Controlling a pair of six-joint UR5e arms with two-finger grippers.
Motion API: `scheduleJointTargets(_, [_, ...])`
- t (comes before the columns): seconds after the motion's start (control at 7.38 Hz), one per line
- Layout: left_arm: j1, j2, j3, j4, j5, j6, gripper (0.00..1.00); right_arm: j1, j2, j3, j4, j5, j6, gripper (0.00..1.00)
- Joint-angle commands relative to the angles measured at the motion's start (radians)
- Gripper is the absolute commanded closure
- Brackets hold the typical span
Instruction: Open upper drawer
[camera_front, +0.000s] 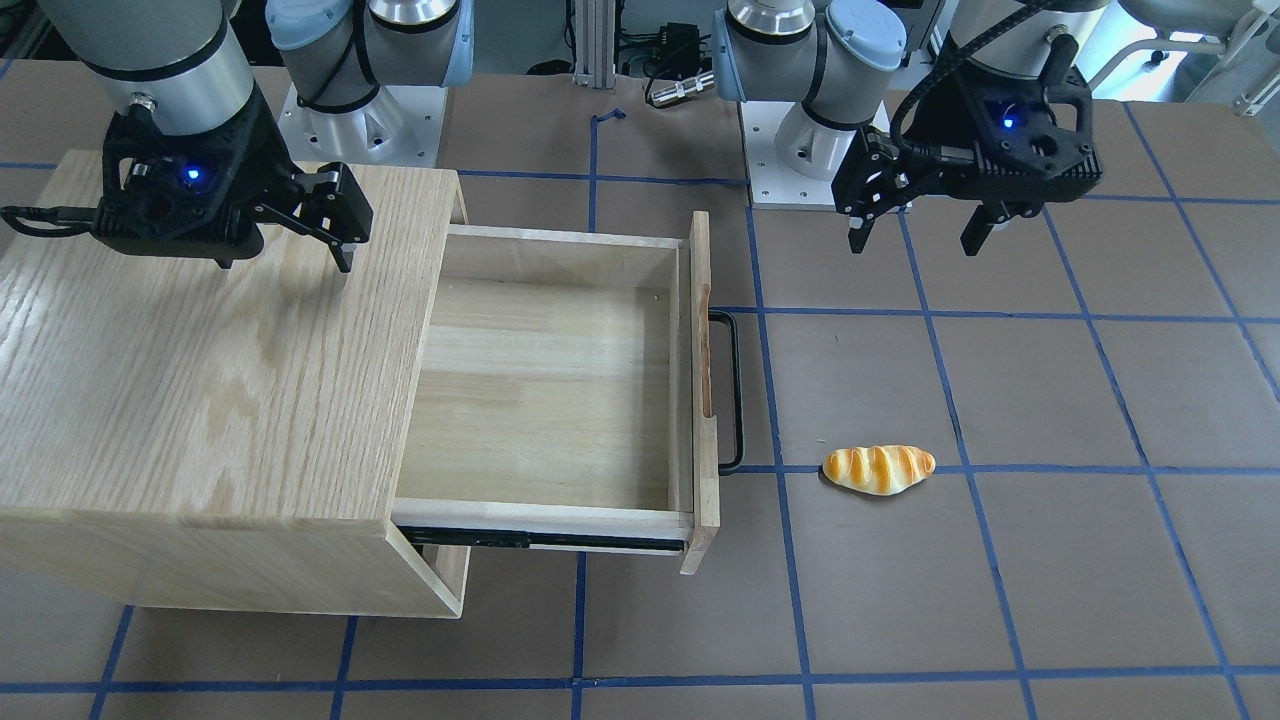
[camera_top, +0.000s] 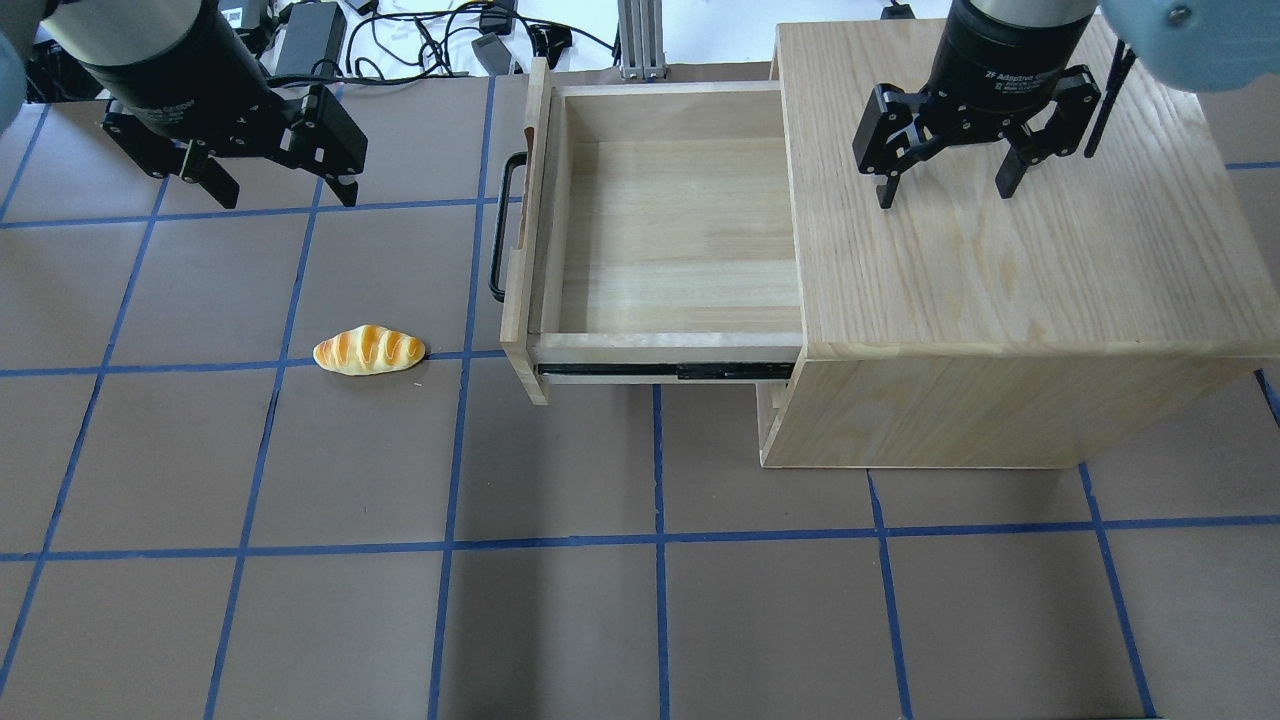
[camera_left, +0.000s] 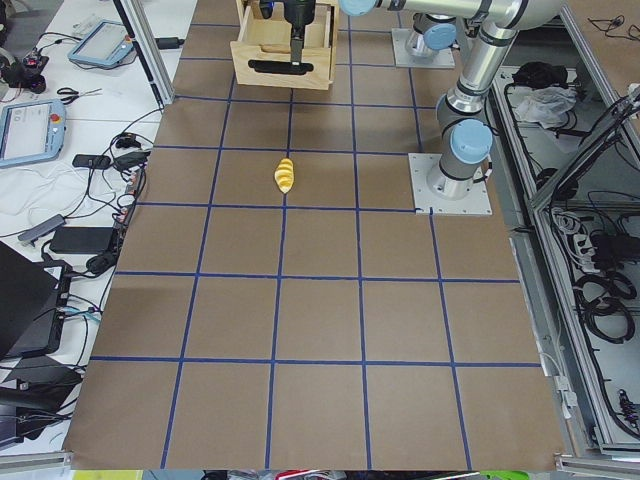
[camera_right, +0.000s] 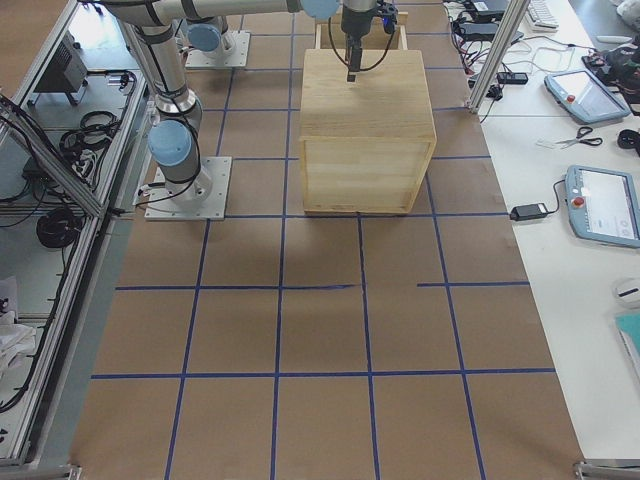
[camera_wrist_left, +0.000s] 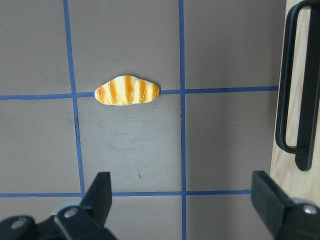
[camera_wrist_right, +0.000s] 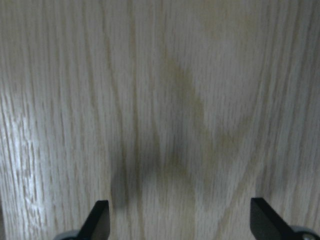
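Observation:
The upper drawer of pale wood stands pulled far out of the oak cabinet, empty inside, its black bar handle facing the table's left side. It also shows in the front view. My left gripper is open and empty, hovering over the table left of the handle, apart from it. My right gripper is open and empty, hovering above the cabinet's top. In the front view the left gripper is at the right and the right gripper at the left.
A toy bread roll lies on the brown table left of the drawer front, also in the left wrist view. Blue tape lines grid the table. Cables and power bricks lie beyond the far edge.

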Motion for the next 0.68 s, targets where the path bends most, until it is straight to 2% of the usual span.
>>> scheduleJointTargets(0.0, [-0.002,-0.002,0.001,0.004,0.0,-0.01,0.0,0.001,0.0,0.0,0.0,0.0,0.001,0.0])
scheduleJointTargets(0.54, [-0.002,-0.007,0.001,0.011,-0.006,-0.014,0.0,0.001,0.0,0.001,0.0,0.0,0.001,0.0])
